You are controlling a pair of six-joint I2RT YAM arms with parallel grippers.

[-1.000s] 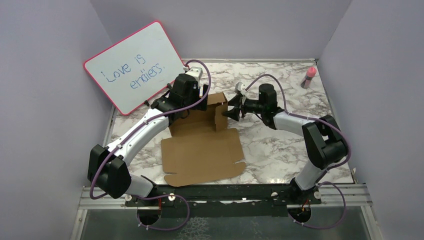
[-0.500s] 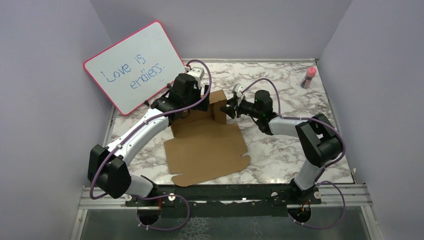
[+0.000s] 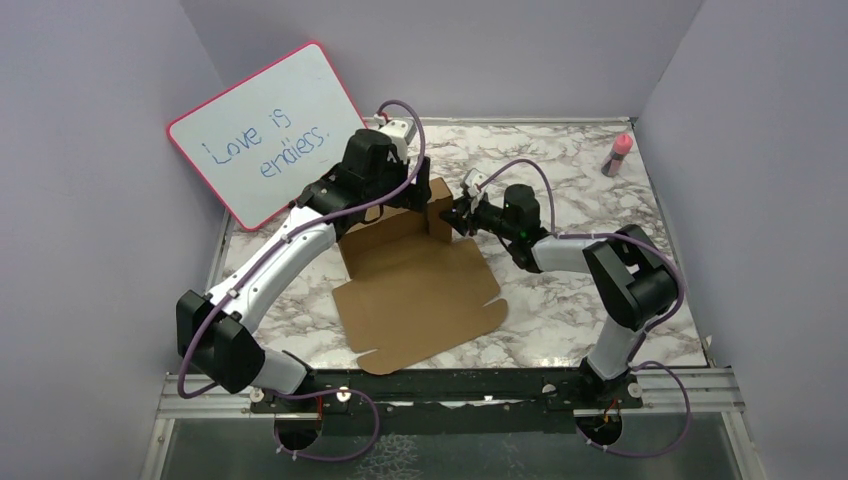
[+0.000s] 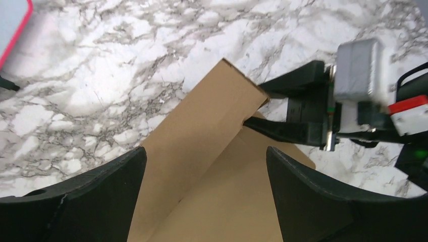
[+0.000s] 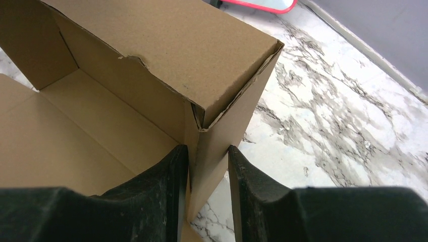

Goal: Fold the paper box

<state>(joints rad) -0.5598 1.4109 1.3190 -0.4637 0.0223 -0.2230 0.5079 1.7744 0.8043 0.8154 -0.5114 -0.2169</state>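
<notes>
- The right gripper (image 5: 207, 151) is narrowed onto the box (image 3: 420, 290). It pinches an upright side wall at the box's far right corner.
- Its fingers (image 5: 161, 194) sit one inside that wall and one outside, each pressed against the cardboard.
- From the left wrist view, this gripper reaches in from the box's right, level with the wall's top edge.
- The left gripper (image 4: 206, 151) hangs above the box's rear wall with its jaws spread wide and nothing between them held.
- Its fingers (image 4: 91, 199) stand well apart on either side of that wall's top edge, without touching it.
- The box is partly raised. The rear wall and the right side wall stand up and meet at the pinched corner.
- The front of the box is a broad flat panel with flaps, lying toward the arm bases and turned slightly askew.
- The box lies on a marble-patterned table (image 3: 570, 300), about midway between the two arms.
- A pink-framed whiteboard (image 3: 265, 135) leans beyond the box's far left, reading "Love is endless."
- A pink bottle (image 3: 620, 153) stands well apart from the box, off to its far right.
</notes>
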